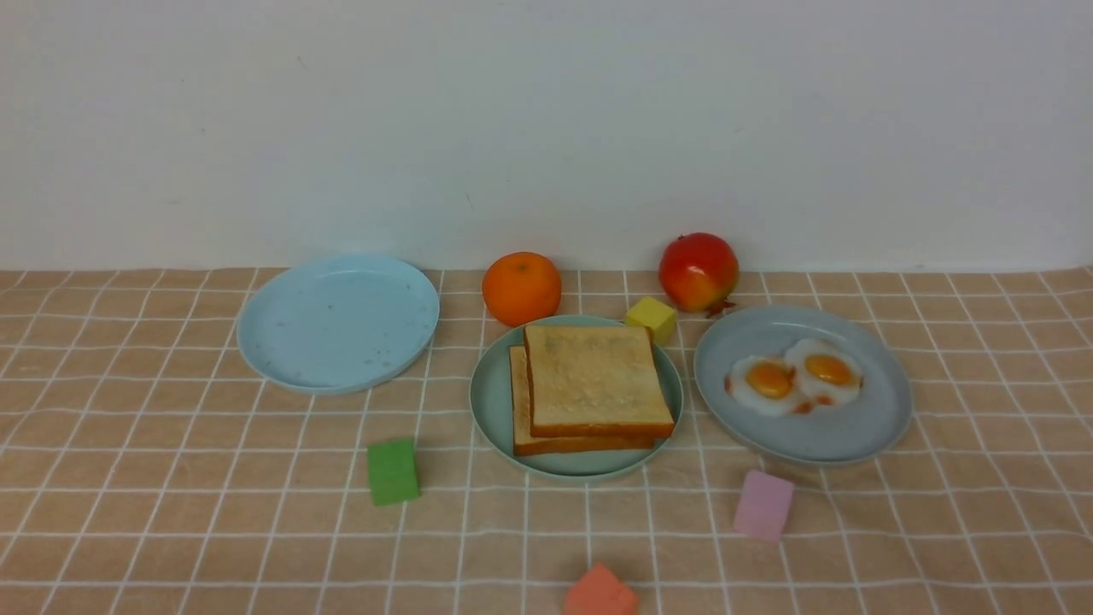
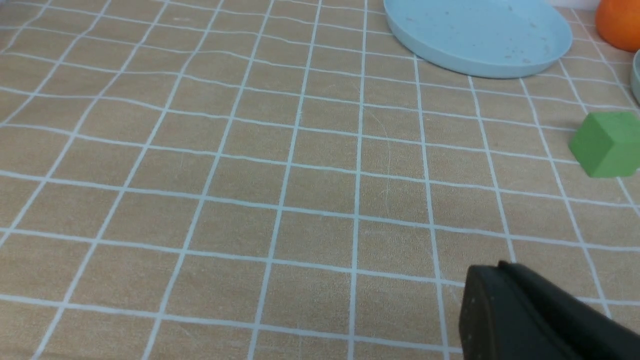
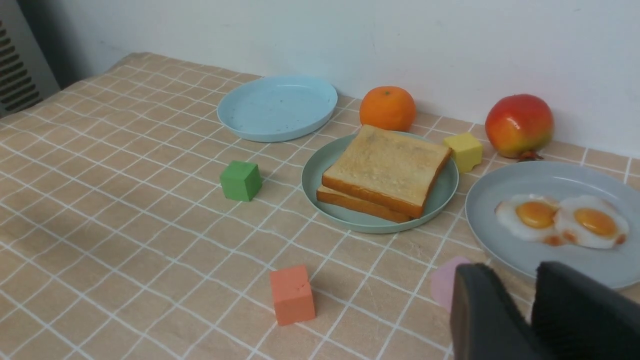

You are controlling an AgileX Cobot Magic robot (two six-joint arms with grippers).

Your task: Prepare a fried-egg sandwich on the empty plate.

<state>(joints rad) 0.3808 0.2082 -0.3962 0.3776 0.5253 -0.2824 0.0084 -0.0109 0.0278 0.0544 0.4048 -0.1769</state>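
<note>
Checked cloth covers the counter [image 1: 171, 512]. Toast [image 1: 595, 376] sits stacked on the green plate [image 1: 491, 401] mid-frame and eggs [image 1: 794, 376] lie on the grey plate [image 1: 854, 440] at right, so the blue plate [image 1: 337, 320] at upper left waits empty. My left fingers [image 2: 525, 310] are together, my right fingers [image 3: 480, 315] are apart, holding nothing.

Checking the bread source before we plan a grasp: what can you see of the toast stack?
The toast stack is two square, golden-brown slices with darker crusts, looking like matte toy bread. The top slice lies flat on the lower one, shifted so the lower slice's edge shows. Both rest on the green plate, between the light blue plate and the egg plate. No gripper touches them.
</note>
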